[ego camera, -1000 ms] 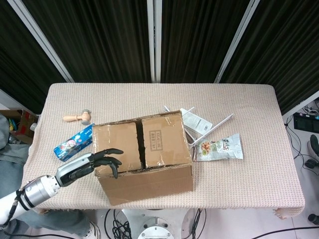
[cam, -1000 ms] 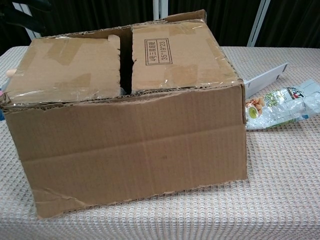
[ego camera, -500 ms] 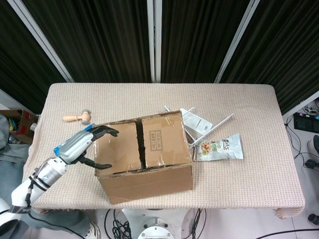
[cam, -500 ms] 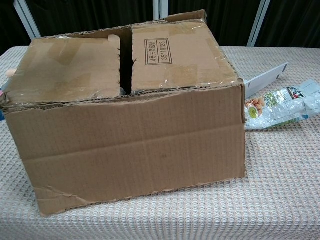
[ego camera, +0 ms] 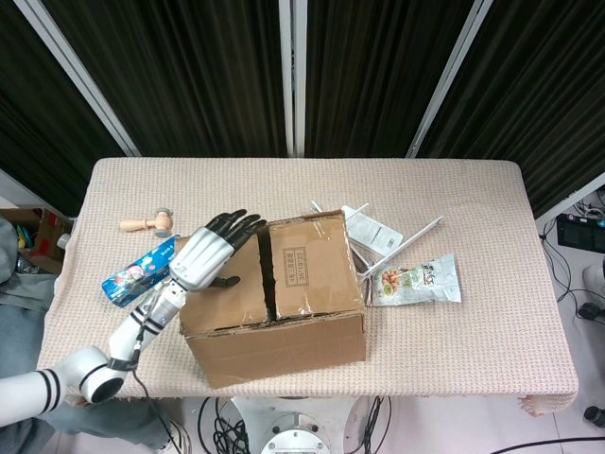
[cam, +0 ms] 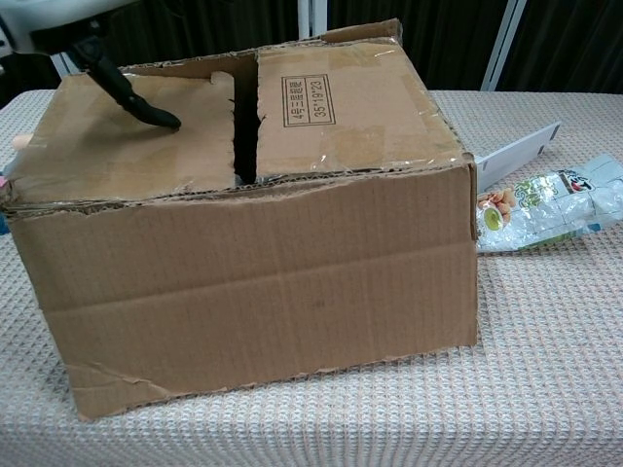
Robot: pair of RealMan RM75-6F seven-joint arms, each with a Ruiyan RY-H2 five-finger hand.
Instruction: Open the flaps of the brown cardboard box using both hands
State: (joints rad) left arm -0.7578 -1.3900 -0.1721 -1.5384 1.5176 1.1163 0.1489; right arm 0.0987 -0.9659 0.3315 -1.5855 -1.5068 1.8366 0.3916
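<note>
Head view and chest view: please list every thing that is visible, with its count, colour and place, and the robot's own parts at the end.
cardboard box: 1, brown, table centre, top flaps down with a gap between them
table: 1, beige textured cloth, under everything
snack bag: 1, clear with green print, right of the box
white packet: 1, behind the box's right corner
thin white sticks: a few, beside the packet
blue packet: 1, left of the box
wooden tool: 1, tan, far left
left hand: 1, white and black, fingers spread over the left flap
right hand: not in view

Lab setup, black curtains [ego camera: 208, 66], cloth-covered table [ego camera: 473, 331], floor cables [ego camera: 577, 274]
</note>
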